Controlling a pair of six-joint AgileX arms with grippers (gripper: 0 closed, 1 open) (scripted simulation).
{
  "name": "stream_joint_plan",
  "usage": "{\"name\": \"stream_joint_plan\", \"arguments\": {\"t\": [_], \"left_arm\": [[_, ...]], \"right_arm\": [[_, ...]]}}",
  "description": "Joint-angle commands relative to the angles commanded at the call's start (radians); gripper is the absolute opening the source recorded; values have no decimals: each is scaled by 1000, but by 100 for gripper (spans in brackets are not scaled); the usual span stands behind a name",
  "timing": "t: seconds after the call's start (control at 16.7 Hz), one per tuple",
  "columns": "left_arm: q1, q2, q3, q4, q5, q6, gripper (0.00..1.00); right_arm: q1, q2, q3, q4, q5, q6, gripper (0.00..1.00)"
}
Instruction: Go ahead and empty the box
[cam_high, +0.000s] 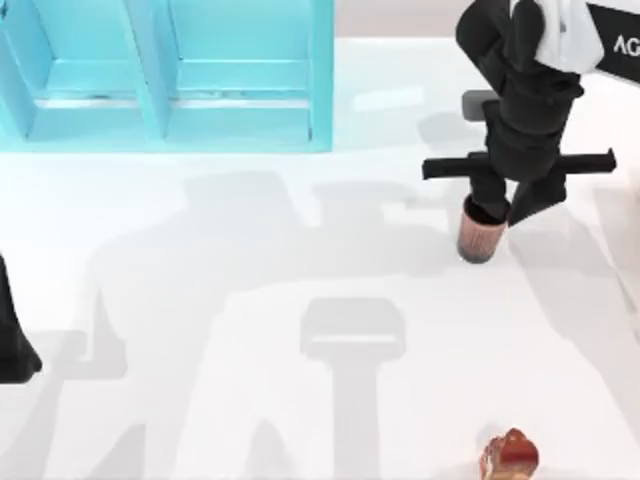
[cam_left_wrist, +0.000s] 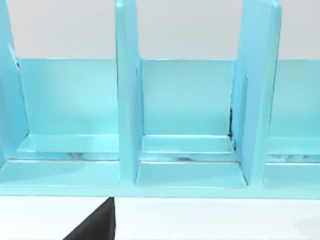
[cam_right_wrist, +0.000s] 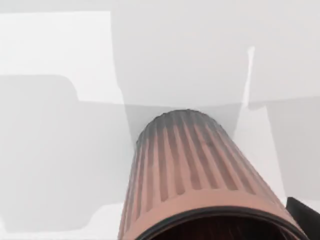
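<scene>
- Holding my right gripper (cam_high: 505, 210) directly above the ribbed reddish-brown cylindrical cup (cam_high: 478, 232); I cannot tell its finger state.
- Cup stands outside the light-blue compartmented box (cam_high: 165, 75).
- Left arm (cam_high: 15, 340) parked.

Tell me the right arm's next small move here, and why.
Probably open and lift straight up. The right gripper is at the rim of the ribbed cup, which stands upright on the table, clear of the blue box. Left arm parked at the left edge.

Right end effector (cam_high: 500, 212) hides ribbed cup (cam_high: 477, 238) rim
</scene>
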Motion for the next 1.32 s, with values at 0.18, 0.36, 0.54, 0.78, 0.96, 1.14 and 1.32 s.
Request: {"name": "stream_joint_plan", "arguments": {"t": [0.18, 0.36, 0.54, 0.78, 0.96, 1.14, 1.32], "left_arm": [[0, 0, 0, 0, 0, 0, 100], [0, 0, 0, 0, 0, 0, 100], [0, 0, 0, 0, 0, 0, 100], [0, 0, 0, 0, 0, 0, 100], [0, 0, 0, 0, 0, 0, 100], [0, 0, 0, 0, 0, 0, 100], [0, 0, 0, 0, 0, 0, 100]], "right_arm": [[0, 0, 0, 0, 0, 0, 60], [0, 0, 0, 0, 0, 0, 83], [0, 0, 0, 0, 0, 0, 100], [0, 0, 0, 0, 0, 0, 100], [0, 0, 0, 0, 0, 0, 100], [-2, 6, 17, -17, 0, 1, 100], [-2, 12, 121, -120, 1, 1, 100]]}}
